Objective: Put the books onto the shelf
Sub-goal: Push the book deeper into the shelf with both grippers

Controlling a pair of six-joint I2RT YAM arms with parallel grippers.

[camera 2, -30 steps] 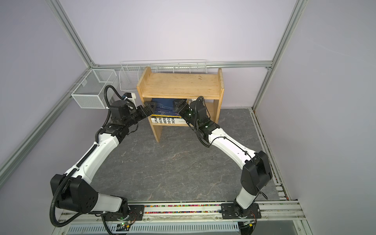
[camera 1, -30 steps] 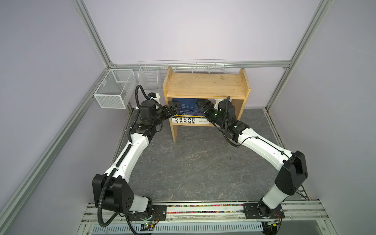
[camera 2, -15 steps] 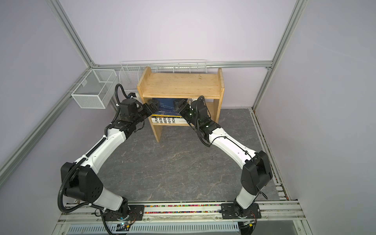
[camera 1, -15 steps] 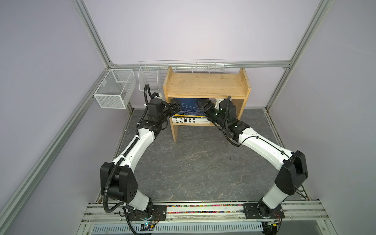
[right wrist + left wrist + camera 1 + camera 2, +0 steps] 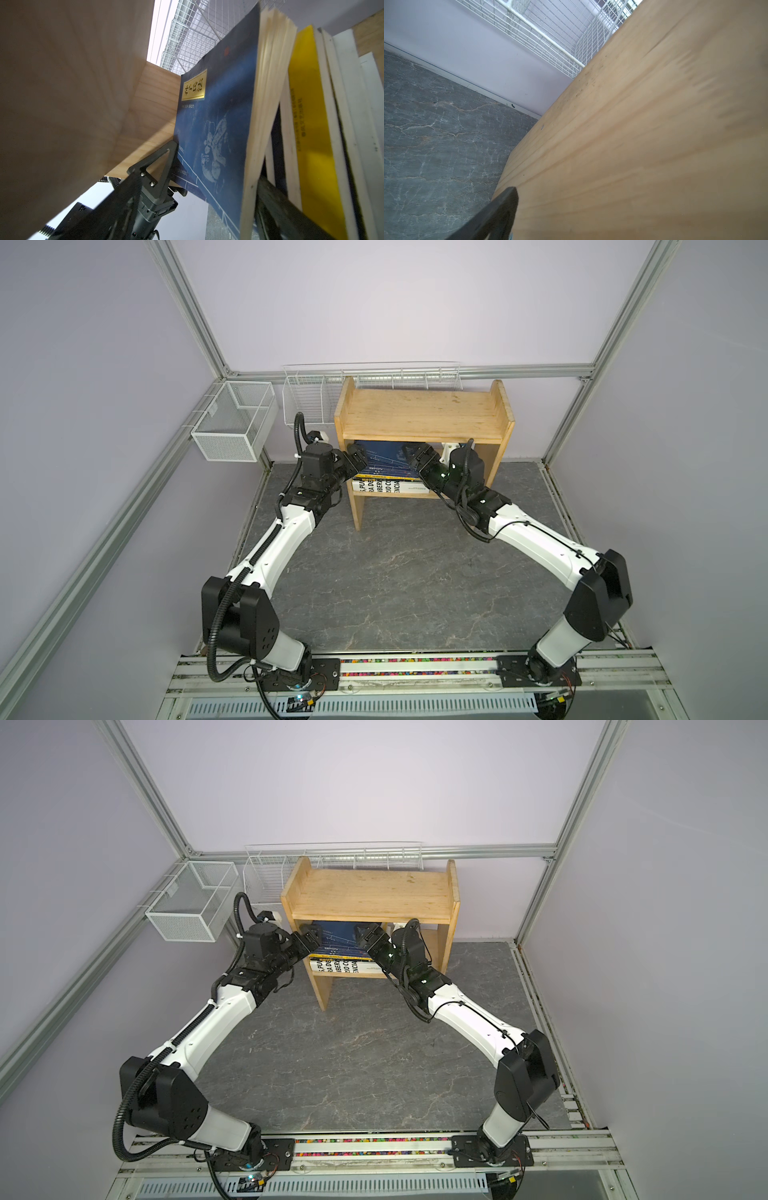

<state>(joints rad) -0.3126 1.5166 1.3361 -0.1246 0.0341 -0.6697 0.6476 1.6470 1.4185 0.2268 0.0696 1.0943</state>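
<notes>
Swinging in from 9 o'clock since a second ago, the left gripper (image 5: 354,459) now straddles a side panel of the shelf (image 5: 424,414), jaws spread. Books (image 5: 386,486) lie stacked on its lower tier at 12 o'clock, a navy book (image 5: 218,124) tilted on top. Whether the right gripper (image 5: 417,456), at their 3 o'clock end, pinches it I cannot tell.

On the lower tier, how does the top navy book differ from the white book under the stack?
The navy book tops the stack; the white book lies at the bottom. The navy book's cover carries a yellow label; the white book shows bold black lettering. The navy book is tipped up at one edge; the white book lies flat. Both rest inside the shelf.
</notes>
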